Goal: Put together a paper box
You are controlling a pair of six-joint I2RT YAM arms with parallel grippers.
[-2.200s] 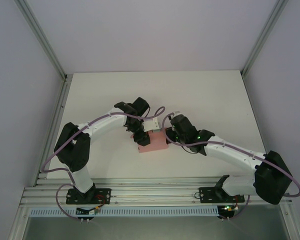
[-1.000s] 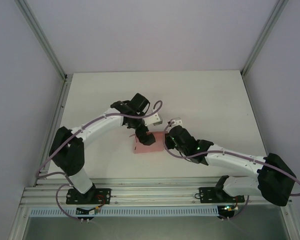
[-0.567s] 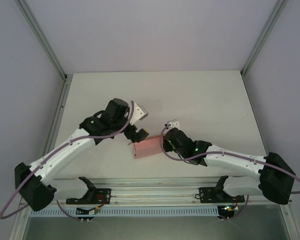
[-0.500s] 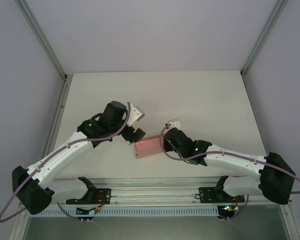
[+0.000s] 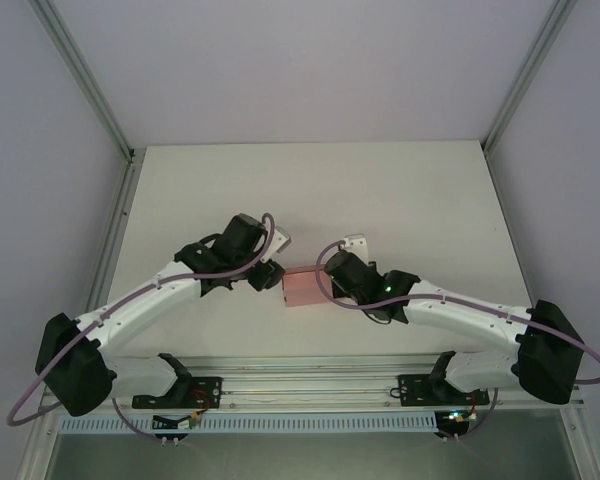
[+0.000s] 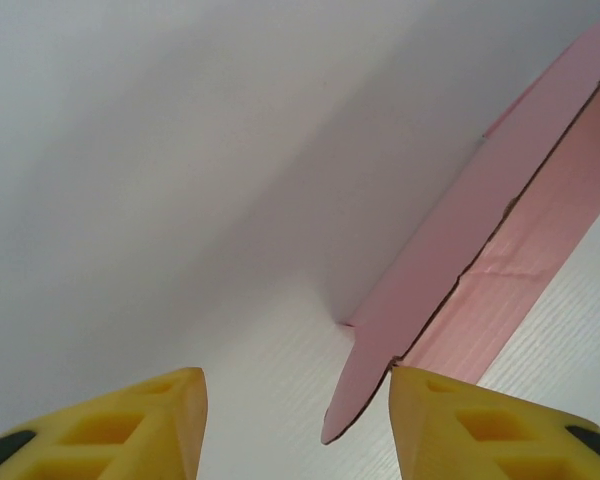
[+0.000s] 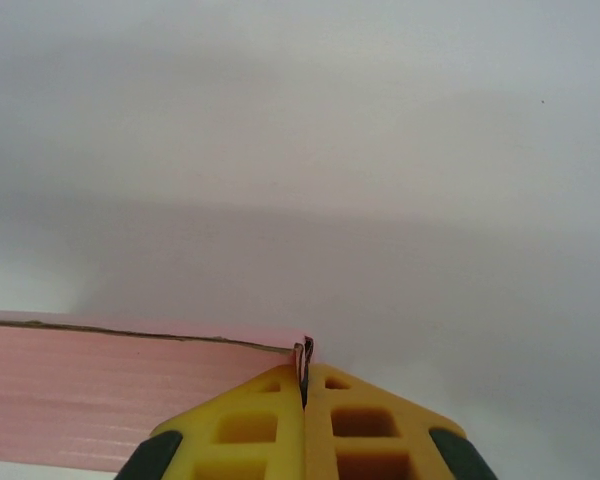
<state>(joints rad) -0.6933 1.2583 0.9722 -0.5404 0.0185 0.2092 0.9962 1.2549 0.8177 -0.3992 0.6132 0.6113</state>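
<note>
We note the paper box (image 5: 302, 288) held up over the table (image 5: 410, 190), near its middle and between the two wrists. On the right gripper (image 7: 303, 378), the yellow jaws are closed on a thin edge of the pink card. On the left gripper (image 6: 295, 390), the jaws stand apart. One finger is just beside a loose flap (image 6: 355, 395); we cannot tell whether they touch.

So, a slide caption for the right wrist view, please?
Right claw shut on an edge of the pink paper box.
</note>
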